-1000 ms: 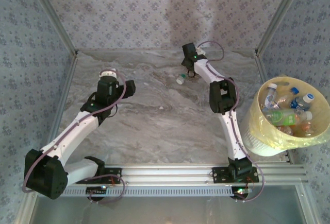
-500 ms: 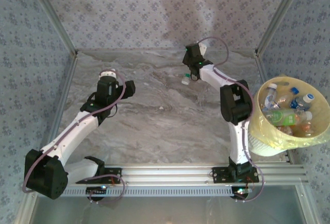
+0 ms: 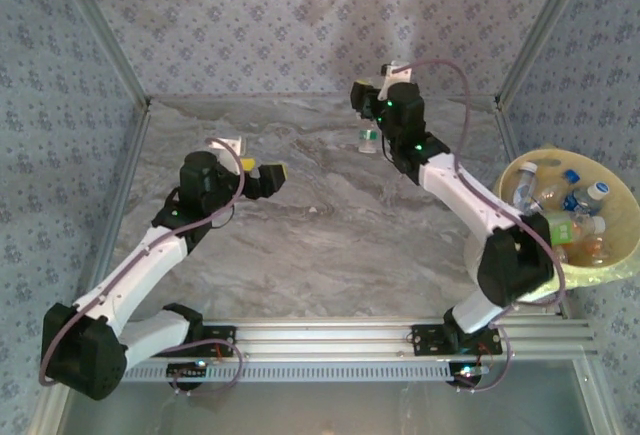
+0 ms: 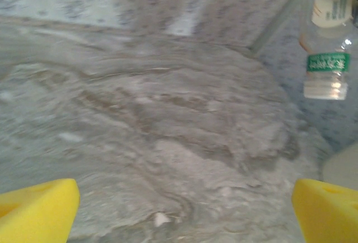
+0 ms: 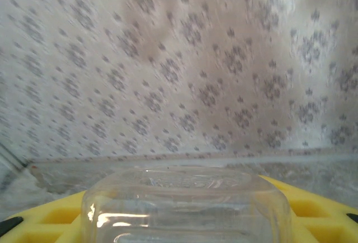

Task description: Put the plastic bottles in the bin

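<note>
Gripping a clear bottle [image 3: 368,141] by its upper end, my right claw [image 3: 373,123] is clamped on it. In my right wrist view the see-through body sits squeezed between my yellow pads [image 5: 313,209]. The bottle hangs upright with a green label round its lower part, and its base looks to be off the bench [image 3: 330,245]. It is well to the left of the bin [image 3: 503,190] and farther back, near the rear wall.

My left claw [image 3: 262,168] holds nothing — its jaws stand wide apart, with bare bench between the two yellow fingertips [image 4: 39,206]. It hovers farther left of the bin than the held bottle does, and a little nearer to me.

The bin stands at the bench's right edge, with a heap of bottles [image 3: 560,223] lying inside it.
</note>
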